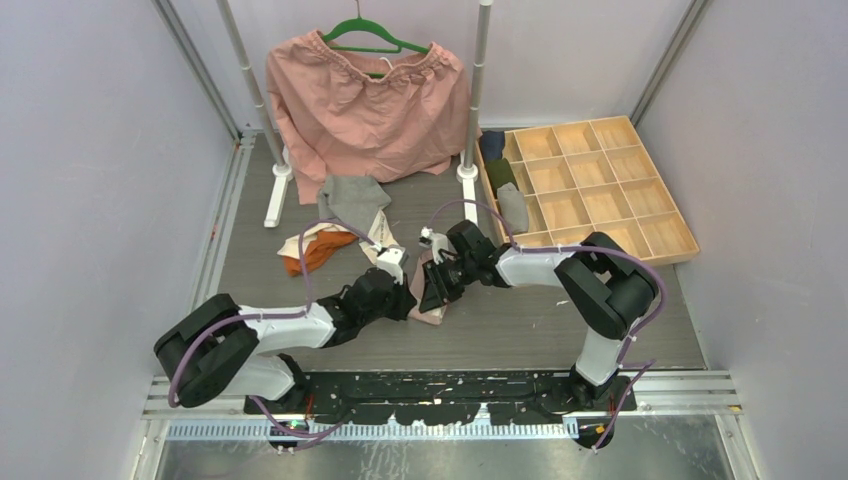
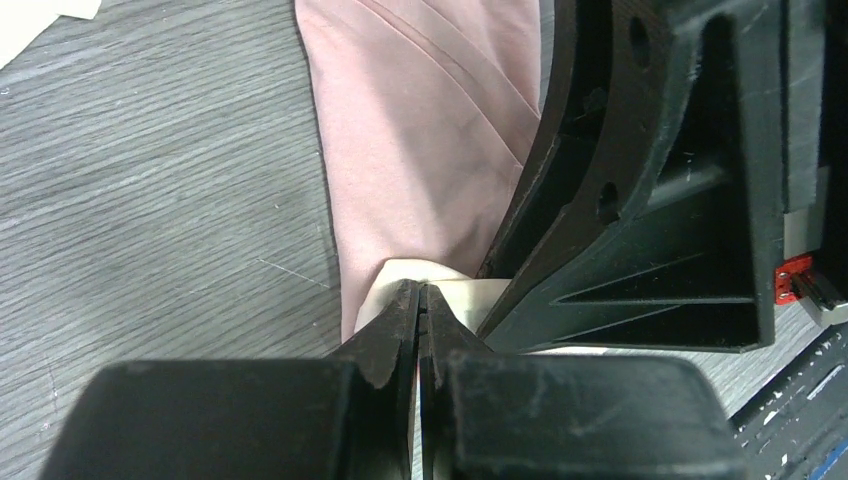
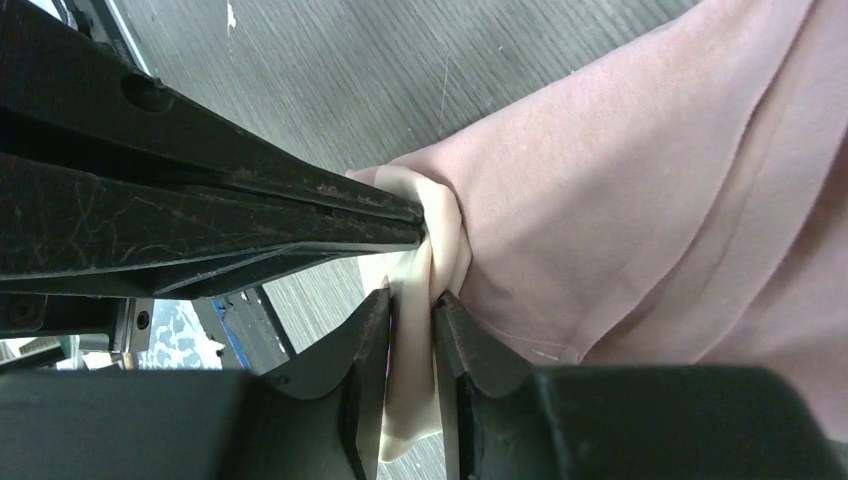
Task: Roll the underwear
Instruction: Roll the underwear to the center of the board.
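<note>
Right wrist | right gripper [image 3: 412,325] opening around and left gripper [image 2: 420,295] clamped on pink underwear [image 3: 620,180] hem, near wooden tray [image 1: 610,165] | risk: uneven pull frees hem.

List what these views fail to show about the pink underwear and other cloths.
Top view: left gripper and right gripper cover most of the pink underwear; outline lost.
Left wrist: the right gripper's body blocks the underwear's right side.
Right wrist: the cream hem is partly hidden by the grippers.
Top view: cloth rolls in the wooden tray too small to identify.
</note>
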